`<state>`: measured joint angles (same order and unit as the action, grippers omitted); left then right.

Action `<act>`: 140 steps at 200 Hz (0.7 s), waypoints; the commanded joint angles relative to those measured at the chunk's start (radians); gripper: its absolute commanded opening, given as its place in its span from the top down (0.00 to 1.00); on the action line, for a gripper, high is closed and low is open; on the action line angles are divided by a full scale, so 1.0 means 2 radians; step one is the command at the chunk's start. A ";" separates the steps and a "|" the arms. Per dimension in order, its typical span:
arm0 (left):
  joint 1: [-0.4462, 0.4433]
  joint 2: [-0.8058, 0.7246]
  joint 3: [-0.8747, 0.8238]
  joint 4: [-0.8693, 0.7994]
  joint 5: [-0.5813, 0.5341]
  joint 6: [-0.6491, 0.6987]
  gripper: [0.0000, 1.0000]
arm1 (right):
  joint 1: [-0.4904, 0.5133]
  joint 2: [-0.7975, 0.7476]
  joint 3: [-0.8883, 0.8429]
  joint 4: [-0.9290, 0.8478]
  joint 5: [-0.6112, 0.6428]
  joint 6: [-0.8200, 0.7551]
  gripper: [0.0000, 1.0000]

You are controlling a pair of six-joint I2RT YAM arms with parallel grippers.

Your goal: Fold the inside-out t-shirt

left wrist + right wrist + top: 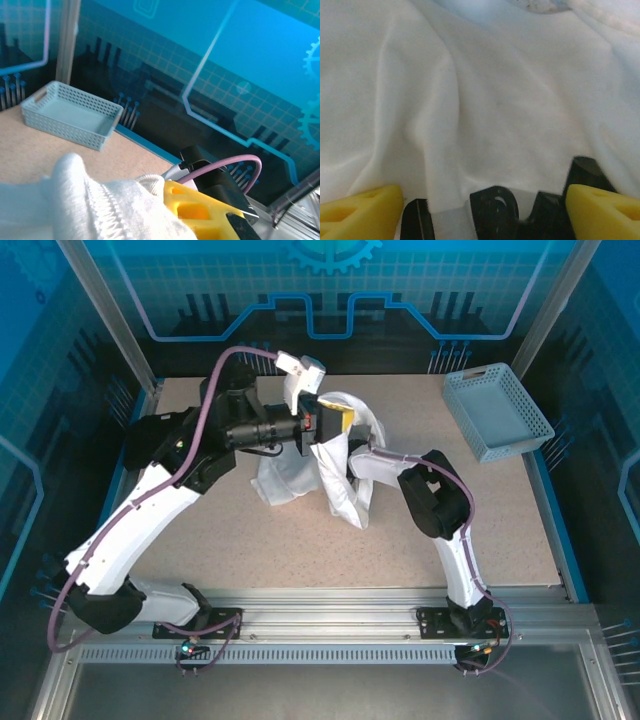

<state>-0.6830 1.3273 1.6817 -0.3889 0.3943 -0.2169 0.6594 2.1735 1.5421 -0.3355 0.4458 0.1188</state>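
Table (400, 550): tan, speckled.
T-shirt (300, 475): white, bunched at table centre, its top raised off the surface.
Basket (497, 412): pale blue, far right corner, well apart from t-shirt.
Left gripper (325, 430): jaws pressed together, pinching the raised t-shirt.
Right gripper (482, 200): jaws spread wide, close against t-shirt's right side.

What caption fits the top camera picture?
Left gripper holds up the bunched white t-shirt over the table, pale blue basket nearby.
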 commanded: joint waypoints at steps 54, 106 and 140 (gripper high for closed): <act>0.073 -0.074 -0.076 0.047 -0.248 -0.002 1.00 | -0.029 -0.023 -0.013 -0.061 -0.137 -0.010 1.00; 0.192 -0.026 -0.100 0.006 -0.283 -0.054 1.00 | -0.012 -0.157 -0.099 -0.018 -0.243 -0.045 1.00; 0.242 0.005 -0.120 0.020 -0.283 -0.080 1.00 | 0.018 -0.206 -0.158 0.021 -0.267 -0.044 1.00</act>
<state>-0.2619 1.3102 1.4563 -0.3779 -0.1101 -0.3168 0.6518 1.8179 1.2915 -0.3576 0.0032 0.0479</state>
